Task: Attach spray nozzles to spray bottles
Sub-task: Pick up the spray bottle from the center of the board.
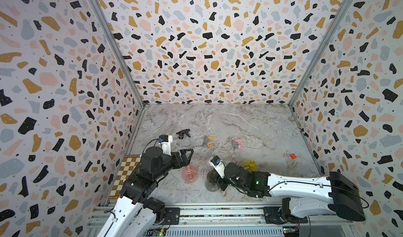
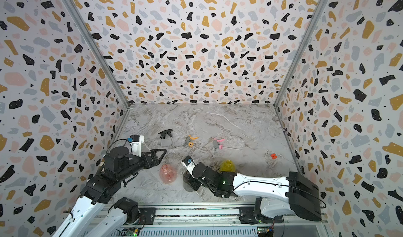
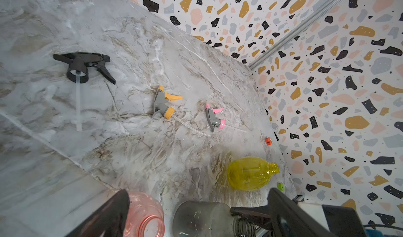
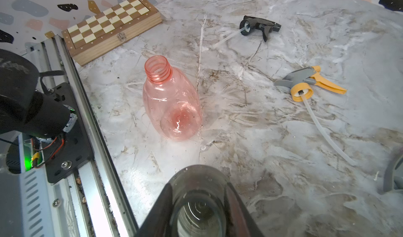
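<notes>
**Right arm at the smoky grey bottle, all three nozzles lying loose**

Going from left to right, with the smoky grey bottle [image 1: 209,186] as the landmark: the left gripper [image 1: 189,157] hangs well to its left, jaws spread wide and holding nothing. The pink bottle [image 1: 190,174] stands just left of it. Beyond it, toward the back wall, lie the black nozzle [image 1: 183,134], the grey-and-orange nozzle [image 1: 208,140] and the grey-and-pink nozzle [image 1: 236,143]. The right gripper [image 4: 199,184] sits at the smoky bottle itself, and its jaws appear to pinch the bottle by the neck. The yellow bottle [image 1: 249,165] is just to its right. The bottles look empty and thin-walled, so probably light, easily tipped and easily dented; the stiffer shoulder is the safer hold. The nozzle heads look rigid and their dip tubes floppy, so each is best gripped by the body, with the collar left free.
</notes>
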Motion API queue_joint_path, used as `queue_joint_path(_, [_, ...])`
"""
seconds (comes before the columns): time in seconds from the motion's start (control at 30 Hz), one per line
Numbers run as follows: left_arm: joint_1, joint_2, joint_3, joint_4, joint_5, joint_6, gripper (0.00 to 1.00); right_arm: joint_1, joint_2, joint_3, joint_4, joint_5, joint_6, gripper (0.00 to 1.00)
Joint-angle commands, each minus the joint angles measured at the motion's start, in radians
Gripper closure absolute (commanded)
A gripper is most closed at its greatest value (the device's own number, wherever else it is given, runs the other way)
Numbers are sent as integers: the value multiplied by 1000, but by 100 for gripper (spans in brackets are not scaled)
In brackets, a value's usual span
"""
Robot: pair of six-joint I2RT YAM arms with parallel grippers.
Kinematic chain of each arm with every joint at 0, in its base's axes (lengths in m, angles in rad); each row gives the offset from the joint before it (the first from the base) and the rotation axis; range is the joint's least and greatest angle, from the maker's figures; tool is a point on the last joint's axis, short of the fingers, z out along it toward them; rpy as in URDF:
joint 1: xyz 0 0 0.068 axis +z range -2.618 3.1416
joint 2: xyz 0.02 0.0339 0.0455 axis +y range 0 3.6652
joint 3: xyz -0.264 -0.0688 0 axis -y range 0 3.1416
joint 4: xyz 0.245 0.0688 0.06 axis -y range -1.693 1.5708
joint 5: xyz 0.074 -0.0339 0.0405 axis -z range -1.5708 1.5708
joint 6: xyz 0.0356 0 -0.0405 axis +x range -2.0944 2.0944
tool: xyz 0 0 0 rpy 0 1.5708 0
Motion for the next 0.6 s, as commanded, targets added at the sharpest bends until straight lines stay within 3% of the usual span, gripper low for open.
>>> queue_joint_path(0.0, [-6, 23, 12, 101, 103, 37, 1, -53, -117, 6, -17, -55, 9, 100])
queue_joint_path(0.23, [-30, 114, 82, 199, 367, 101, 1, -224, -311, 53, -133, -316, 19, 100])
queue_joint_path(0.43, [-94, 160, 133, 259, 567, 160, 1, -474, -436, 97, -156, -762, 59, 100])
queue_joint_path(0.57, [-128, 196, 152, 262, 663, 210, 1, -553, -458, 121, -112, -987, 95, 100])
